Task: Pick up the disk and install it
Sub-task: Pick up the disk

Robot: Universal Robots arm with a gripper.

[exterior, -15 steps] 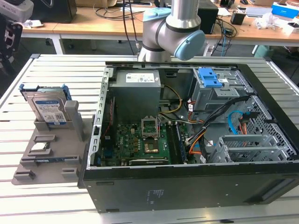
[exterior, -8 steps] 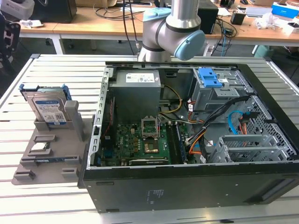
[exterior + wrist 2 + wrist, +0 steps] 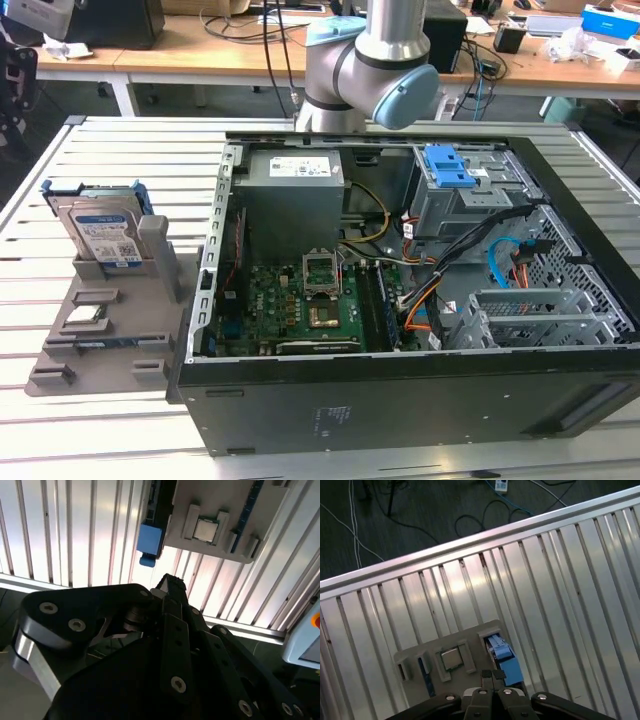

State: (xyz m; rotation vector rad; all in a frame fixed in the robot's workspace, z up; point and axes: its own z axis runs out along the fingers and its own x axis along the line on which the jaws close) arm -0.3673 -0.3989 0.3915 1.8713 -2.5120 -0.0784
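Observation:
The disk (image 3: 103, 235), silver with a white-and-blue label and a blue bracket, stands on edge in a grey holder (image 3: 100, 345) at the exterior view's left, on the slatted table. In both wrist views I look down on it from well above: its blue bracket (image 3: 150, 540) (image 3: 502, 659) shows edge-on at the holder's side. My gripper (image 3: 493, 676) hangs high over the holder, its two dark fingers (image 3: 172, 592) pressed together with nothing between them.
A small square chip (image 3: 205, 529) (image 3: 451, 658) lies in the same holder. The open computer case (image 3: 400, 270) fills the middle of the table, with a grey drive bay (image 3: 447, 167) with a blue latch at its back. The arm's shoulder (image 3: 370, 60) stands behind the case.

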